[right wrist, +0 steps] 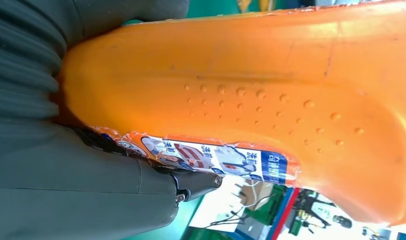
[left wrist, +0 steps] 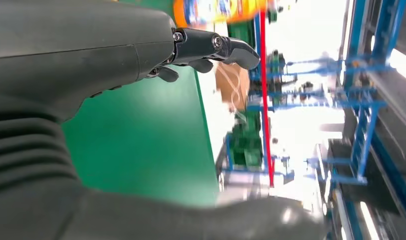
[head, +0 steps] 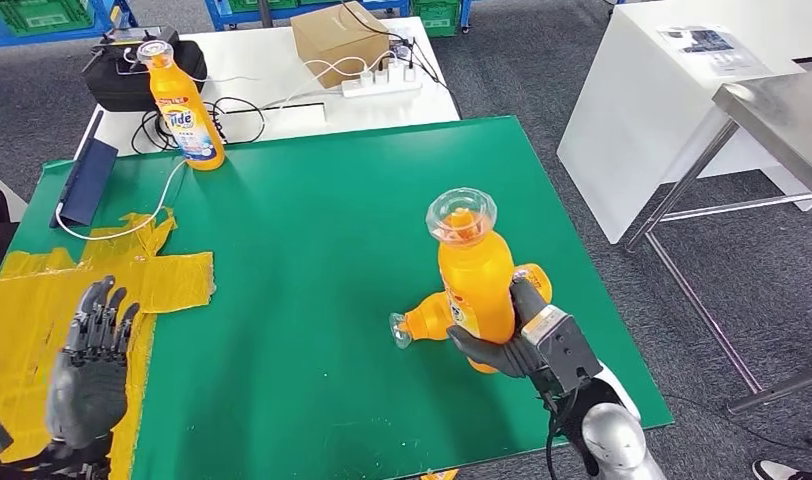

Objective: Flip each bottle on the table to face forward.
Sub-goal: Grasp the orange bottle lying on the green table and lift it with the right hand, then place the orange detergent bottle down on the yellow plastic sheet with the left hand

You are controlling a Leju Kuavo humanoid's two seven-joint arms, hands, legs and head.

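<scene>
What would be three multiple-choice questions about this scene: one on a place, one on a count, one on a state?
1. Where does the upright bottle with its label facing the camera stand?
A. far left corner of the green mat
B. on the white side table
C. on the floor

2. How many orange bottles are visible?
A. one
B. three
C. five

3. What is the right robot hand doing?
A. resting open on the mat
B. holding a bottle upright
C. touching the power strip

Answers:
1. A: the labelled bottle stands at the far left of the green mat.
2. B: that one, the held bottle and a lying bottle.
3. B: the right robot hand grips the held bottle.
</scene>
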